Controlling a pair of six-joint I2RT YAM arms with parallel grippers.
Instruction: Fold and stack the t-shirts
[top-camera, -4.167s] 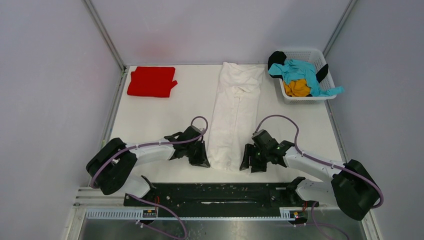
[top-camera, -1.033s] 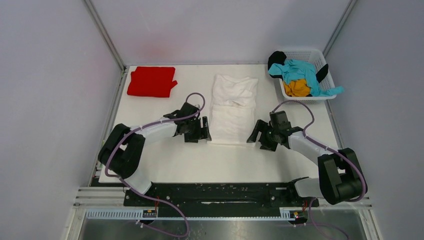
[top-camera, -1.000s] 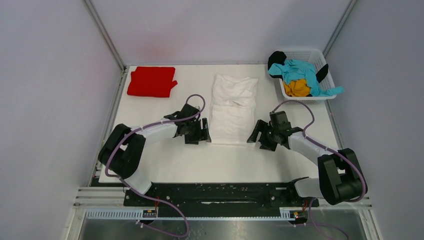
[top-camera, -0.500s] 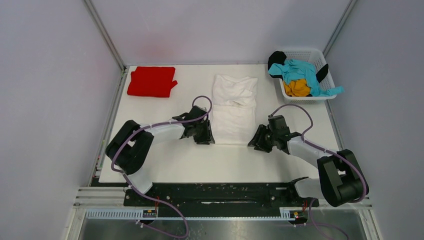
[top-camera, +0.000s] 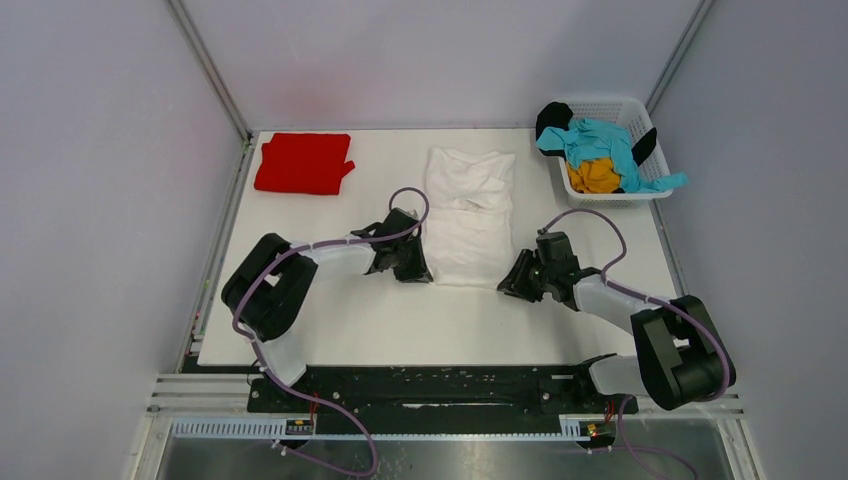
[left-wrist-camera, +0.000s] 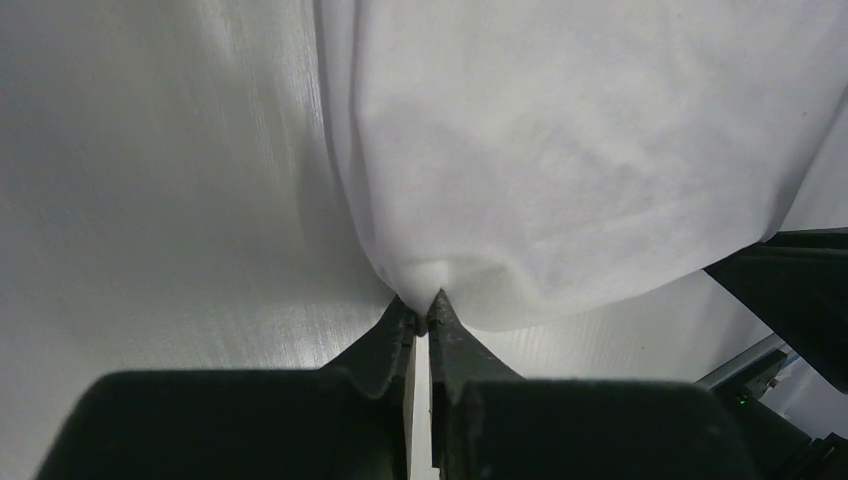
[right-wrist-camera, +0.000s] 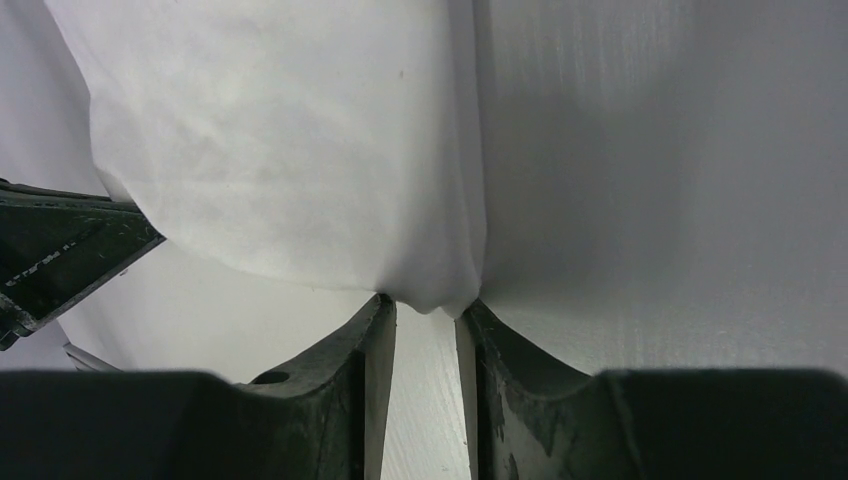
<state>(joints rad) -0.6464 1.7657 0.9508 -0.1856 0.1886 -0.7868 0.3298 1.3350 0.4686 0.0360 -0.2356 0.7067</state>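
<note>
The white t-shirt (top-camera: 468, 215) lies folded in the middle of the table (top-camera: 330, 320), well apart from the red t-shirt (top-camera: 303, 162) at the far left corner and the basket (top-camera: 650, 190) of loose shirts at far right. Your left gripper (top-camera: 415, 268) has its fingers pressed almost together, nipping the near left corner of the fold. Your right gripper (top-camera: 513, 283) has its fingers set slightly wider, with the near right corner bunched between them. Expect light, limp cloth that sags and slides layer on layer. Hold all the layers at both near corners and lift evenly.
</note>
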